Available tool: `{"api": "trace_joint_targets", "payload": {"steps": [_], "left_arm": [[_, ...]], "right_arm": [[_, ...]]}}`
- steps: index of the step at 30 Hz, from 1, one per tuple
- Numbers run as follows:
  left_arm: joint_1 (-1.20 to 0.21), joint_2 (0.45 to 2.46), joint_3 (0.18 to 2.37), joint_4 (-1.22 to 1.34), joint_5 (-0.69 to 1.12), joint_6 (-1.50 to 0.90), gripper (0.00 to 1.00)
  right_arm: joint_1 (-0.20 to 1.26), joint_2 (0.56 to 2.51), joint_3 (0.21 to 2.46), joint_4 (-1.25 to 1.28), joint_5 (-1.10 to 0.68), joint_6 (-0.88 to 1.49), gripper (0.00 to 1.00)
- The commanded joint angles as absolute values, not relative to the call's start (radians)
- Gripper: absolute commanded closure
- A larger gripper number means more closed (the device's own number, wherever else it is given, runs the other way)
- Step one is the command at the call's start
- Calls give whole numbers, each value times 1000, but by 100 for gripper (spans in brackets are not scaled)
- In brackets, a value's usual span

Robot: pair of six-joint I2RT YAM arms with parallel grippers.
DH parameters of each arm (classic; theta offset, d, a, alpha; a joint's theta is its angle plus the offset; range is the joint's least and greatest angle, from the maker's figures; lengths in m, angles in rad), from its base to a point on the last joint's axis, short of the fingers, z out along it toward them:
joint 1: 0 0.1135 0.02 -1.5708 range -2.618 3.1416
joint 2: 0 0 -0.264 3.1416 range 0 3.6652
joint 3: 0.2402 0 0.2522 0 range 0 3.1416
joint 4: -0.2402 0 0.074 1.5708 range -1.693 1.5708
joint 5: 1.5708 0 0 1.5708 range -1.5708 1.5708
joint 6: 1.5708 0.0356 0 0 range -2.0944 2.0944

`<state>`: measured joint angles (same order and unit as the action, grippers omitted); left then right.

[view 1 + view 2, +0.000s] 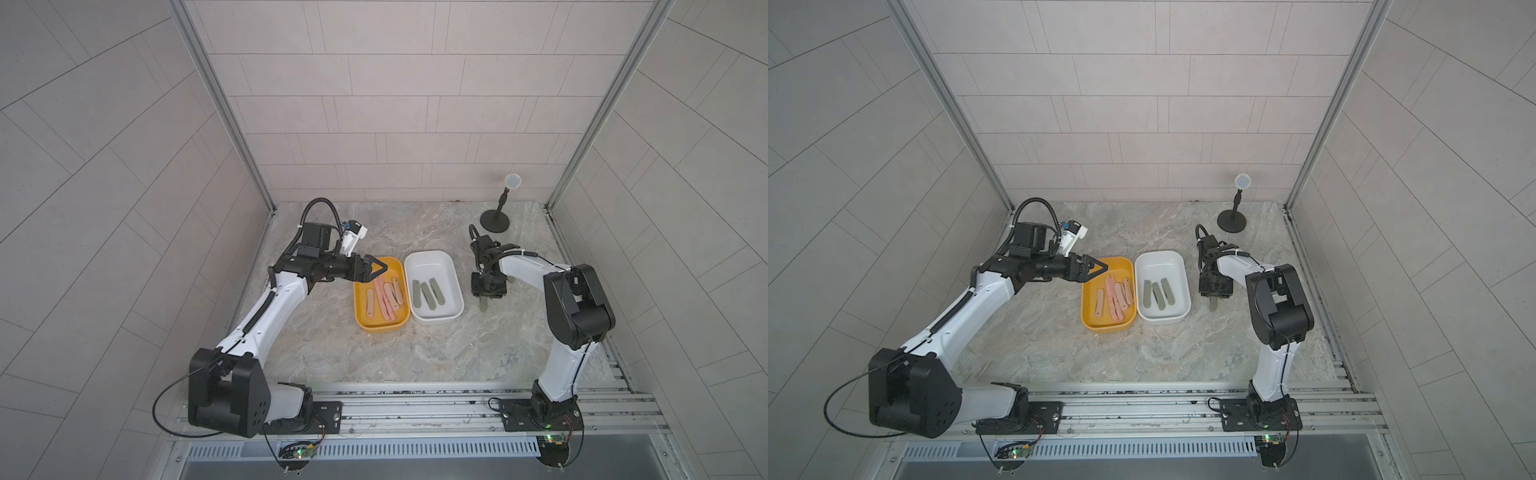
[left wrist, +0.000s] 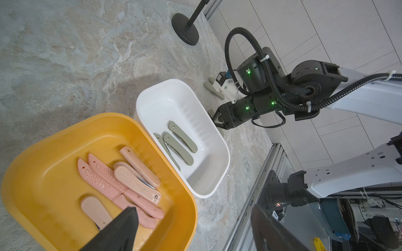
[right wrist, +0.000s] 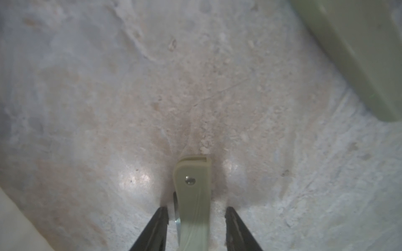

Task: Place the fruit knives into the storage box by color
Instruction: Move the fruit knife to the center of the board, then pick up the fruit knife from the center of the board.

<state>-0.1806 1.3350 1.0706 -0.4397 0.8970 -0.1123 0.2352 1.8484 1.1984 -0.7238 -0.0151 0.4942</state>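
One grey-green knife [image 3: 192, 195] on table [image 3: 87, 87] between tips of right pincer [image 3: 196, 209], parted, not gripping. Wide, empty left pincer [image 1: 379, 270] above yellow box [image 1: 380, 328] with pink knives [image 1: 386, 297].

- Marbled counter [image 1: 374, 357].
- On it, a yellow box [image 1: 360, 318] and a white box [image 1: 432, 254], side by side.
- Black stand [image 1: 494, 219], far right corner.
- Grey-green knife [image 1: 484, 306], right of the white box.

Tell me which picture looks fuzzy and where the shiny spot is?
Right wrist view: hazy all over, with a shiny glare patch on the table beside the green knife. Left wrist view: crisp, pink knives clear. Top views: sharp, evenly lit.
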Motion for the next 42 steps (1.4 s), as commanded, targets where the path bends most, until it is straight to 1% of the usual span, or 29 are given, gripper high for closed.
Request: {"api": "trace_joint_targets", "payload": {"steps": [1, 8, 13, 28, 42], "left_arm": [[-178, 1333, 1076, -463, 913, -91, 12], [-177, 1314, 1098, -511, 919, -78, 12], [-178, 1303, 1082, -522, 916, -67, 12], [-178, 1292, 1037, -459, 902, -91, 12], [-178, 1295, 1032, -451, 901, -95, 12]], "right_arm": [[250, 1803, 1197, -778, 25, 489, 48], [262, 1762, 1162, -791, 23, 480, 48], [264, 1746, 1124, -777, -9, 476, 49], [273, 1758, 1076, -721, -67, 479, 54], [222, 1758, 1020, -695, -104, 465, 57]]}}
